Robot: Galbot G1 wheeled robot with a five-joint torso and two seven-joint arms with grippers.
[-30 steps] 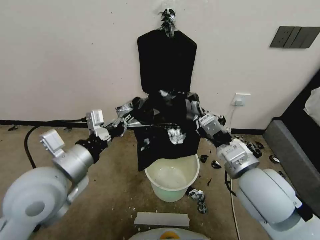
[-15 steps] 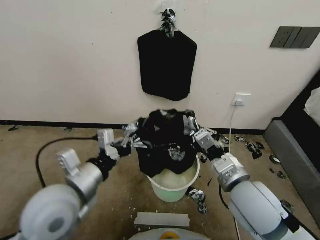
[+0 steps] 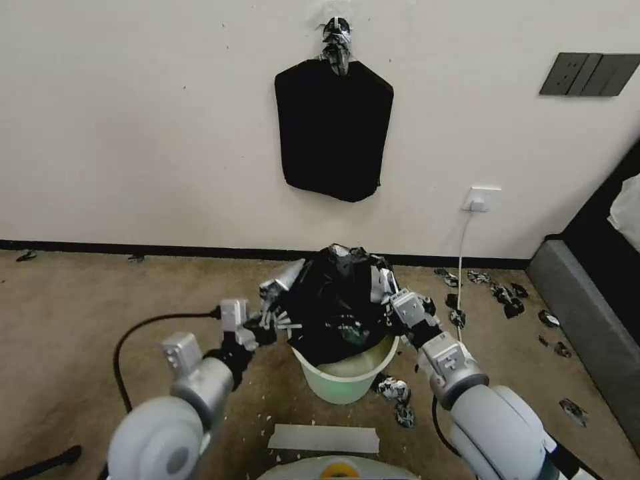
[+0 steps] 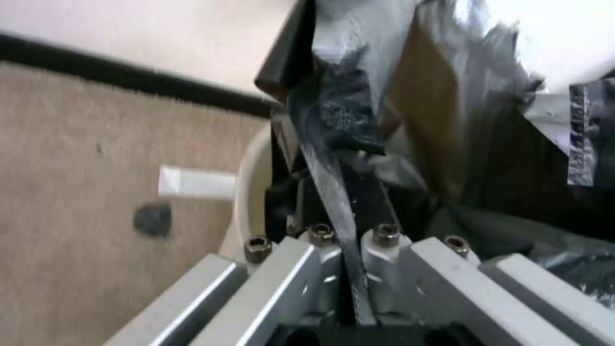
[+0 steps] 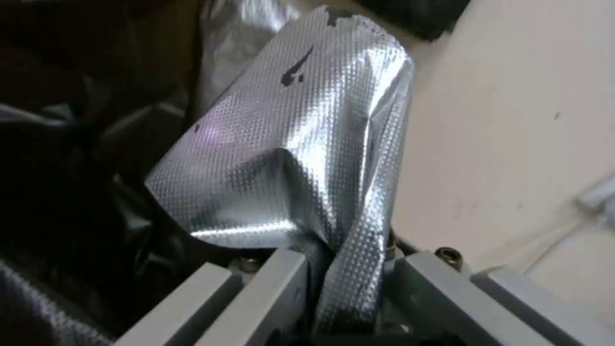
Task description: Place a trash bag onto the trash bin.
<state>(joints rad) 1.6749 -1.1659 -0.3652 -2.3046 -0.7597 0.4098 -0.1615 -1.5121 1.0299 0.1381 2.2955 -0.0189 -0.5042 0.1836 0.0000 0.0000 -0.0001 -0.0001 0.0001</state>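
Presently, the left gripper point(image 3: 272, 319) is closed on the left edge of the trash bag point(image 3: 333, 308); in the left wrist view a thin fold of black film point(image 4: 343, 211) is seen pinched between the two jaws, which are pressed almost together. The right gripper point(image 3: 392, 305) is likewise clamped on the bag's right edge; in the right wrist view a silvery, embossed strip of the bag point(image 5: 349, 283) is gripped between the jaws, with the rest of that flap point(image 5: 288, 144) standing up from them.

The bag is held stretched between the two grippers, directly above the trash bin point(image 3: 347, 383), and its lower part is draped over the far side of the bin's rim and hangs into the opening. The near part of the cream rim is left uncovered. In the left wrist view the bin's rim point(image 4: 247, 192) is seen just beside the left gripper.

The bin stands on a tan carpet point(image 3: 100, 300), near the wall. A flat black bundle of bags point(image 3: 333, 127) is hung on the wall above it. Small black plastic scraps point(image 3: 500, 293) are scattered on the carpet to the robot's right. A white strip point(image 3: 323, 438) lies on the floor in front of the bin.
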